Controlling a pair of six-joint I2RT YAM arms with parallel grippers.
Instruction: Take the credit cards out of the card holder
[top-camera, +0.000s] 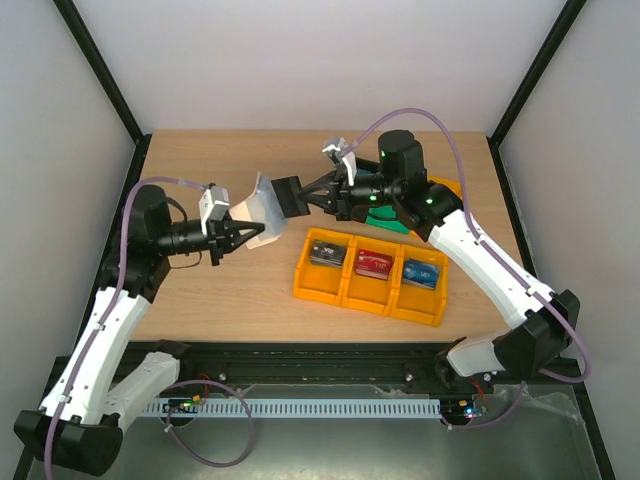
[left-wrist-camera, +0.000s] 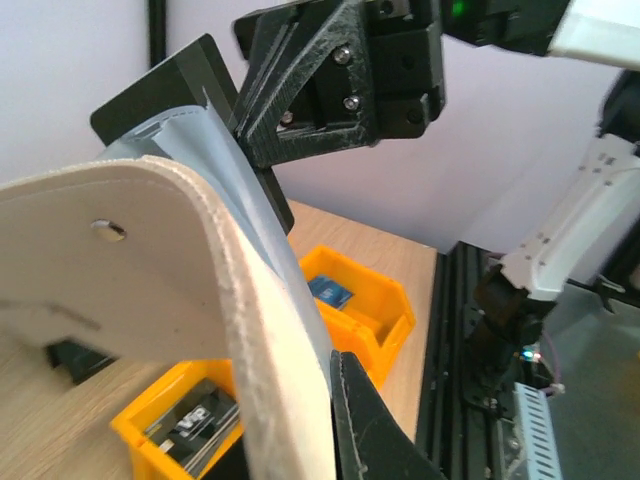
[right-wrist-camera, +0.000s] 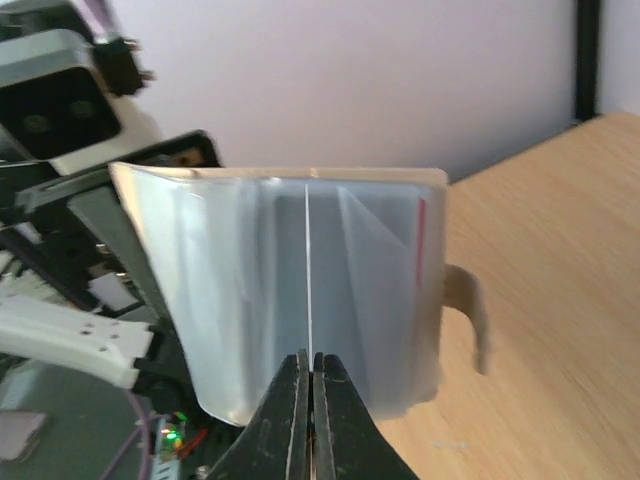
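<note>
The card holder (top-camera: 262, 210) hangs open in the air over the table's middle left, pale beige outside (left-wrist-camera: 150, 260), blue-grey pockets inside (right-wrist-camera: 230, 290). My left gripper (top-camera: 240, 235) is shut on its near edge; one finger (left-wrist-camera: 360, 410) presses the inside. My right gripper (top-camera: 305, 195) is shut on a dark card (top-camera: 286, 193) that is already out of the holder, just beside it. In the right wrist view the card shows edge-on as a thin white line (right-wrist-camera: 308, 270) above my shut gripper (right-wrist-camera: 311, 358). A thin red edge (right-wrist-camera: 421, 225) shows in one pocket.
A yellow three-part bin (top-camera: 370, 297) stands on the table below the holder, with a dark card (top-camera: 327, 251), a red card (top-camera: 373, 262) and a blue card (top-camera: 421, 272), one in each part. A green object (top-camera: 385, 222) lies under the right arm.
</note>
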